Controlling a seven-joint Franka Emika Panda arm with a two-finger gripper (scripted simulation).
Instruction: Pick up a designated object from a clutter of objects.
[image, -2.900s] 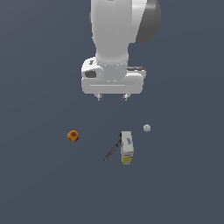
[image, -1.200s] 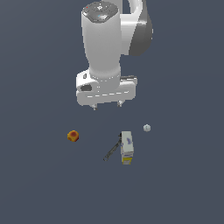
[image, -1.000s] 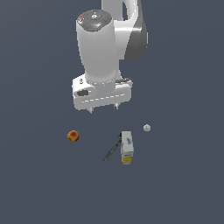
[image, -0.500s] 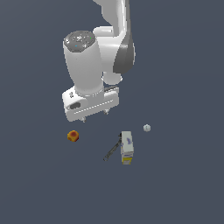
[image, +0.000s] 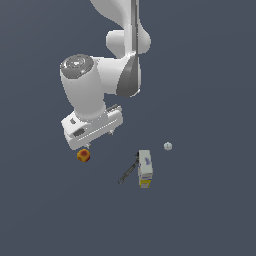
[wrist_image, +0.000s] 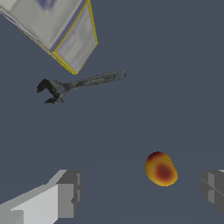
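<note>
Smooth, rounded orange-yellow ball, red-blotched

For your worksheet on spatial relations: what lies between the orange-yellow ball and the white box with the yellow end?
In the exterior view, the thin dark wrench lies between the ball and the white box, close beside the box. The wrist view shows the same order.

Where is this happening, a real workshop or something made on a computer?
Most likely a computer simulation, not a real room: a flat, featureless grey floor with no walls, a smooth white robot arm, and a few small props, a fruit-like ball, a box and a wrench.
</note>
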